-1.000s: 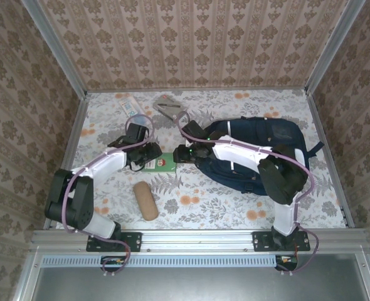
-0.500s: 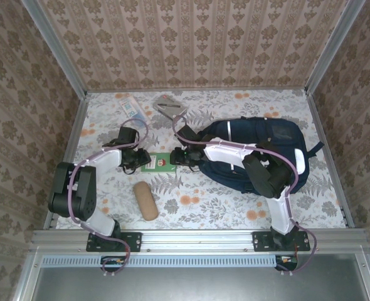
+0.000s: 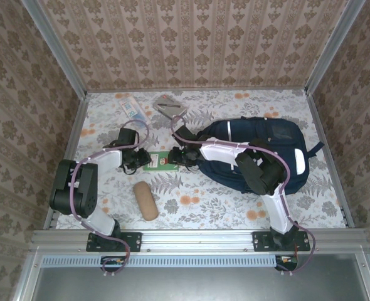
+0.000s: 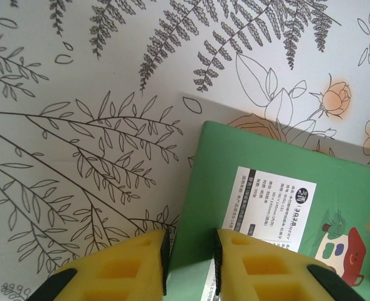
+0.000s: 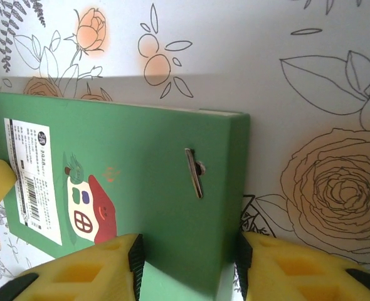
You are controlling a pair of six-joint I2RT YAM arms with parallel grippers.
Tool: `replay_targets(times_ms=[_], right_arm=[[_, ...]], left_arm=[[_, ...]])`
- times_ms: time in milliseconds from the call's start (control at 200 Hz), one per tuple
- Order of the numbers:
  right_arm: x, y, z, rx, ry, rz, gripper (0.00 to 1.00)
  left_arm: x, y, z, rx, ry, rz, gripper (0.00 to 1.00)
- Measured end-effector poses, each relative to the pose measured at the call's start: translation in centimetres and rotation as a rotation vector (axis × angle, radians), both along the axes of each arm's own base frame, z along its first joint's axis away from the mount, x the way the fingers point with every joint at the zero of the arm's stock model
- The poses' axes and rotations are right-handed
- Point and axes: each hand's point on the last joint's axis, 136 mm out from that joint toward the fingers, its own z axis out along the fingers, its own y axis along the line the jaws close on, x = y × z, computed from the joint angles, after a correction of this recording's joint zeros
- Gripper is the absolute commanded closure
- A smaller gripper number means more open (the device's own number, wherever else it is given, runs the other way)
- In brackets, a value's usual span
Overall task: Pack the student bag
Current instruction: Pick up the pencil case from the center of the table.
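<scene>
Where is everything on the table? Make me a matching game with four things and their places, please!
Things:
1. student bag
2. green notebook
3. tan case
4. grey object

Places:
A. near side of the table, left of the middle
B. between the left gripper and the right gripper
C. far side of the table
D. right half of the table

Pairs: 1-D, 2-B, 3-A, 4-C
</scene>
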Motion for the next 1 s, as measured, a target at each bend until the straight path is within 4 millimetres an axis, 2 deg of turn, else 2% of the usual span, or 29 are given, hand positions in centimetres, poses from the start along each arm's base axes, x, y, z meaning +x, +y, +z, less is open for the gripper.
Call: replay_targets(times_ms=[95, 305, 560, 670, 800, 1000], right_arm=[[0.1, 0.0, -0.1, 0.048, 0.027, -0.026, 0.58], [0.9, 0.8, 0.7, 0.268, 0.078, -0.112, 0.63], [3.2, 2.1, 3.3, 0.439, 0.017, -0.155, 0.69], [3.8, 2.4, 4.3, 0.480, -0.010, -0.152, 0.69], [3.8, 2.6, 4.5, 0.484, -0.011, -0.133, 0.67], [3.7, 3.1, 4.7, 0.478, -0.002, -0.091, 0.75]], left_arm=[[0.0, 0.0, 0.0, -0.001, -0.005, -0.001, 0.75], [0.5, 0.5, 0.0, 0.027, -0.024, 0.016, 0.76], [1.0, 2.0, 0.2, 0.088, -0.045, 0.058, 0.76], [0.9, 2.3, 0.3, 0.099, -0.045, 0.064, 0.76], [0.8, 2.4, 0.3, 0.104, -0.042, 0.067, 0.75], [0.7, 2.5, 0.4, 0.108, -0.040, 0.070, 0.76]])
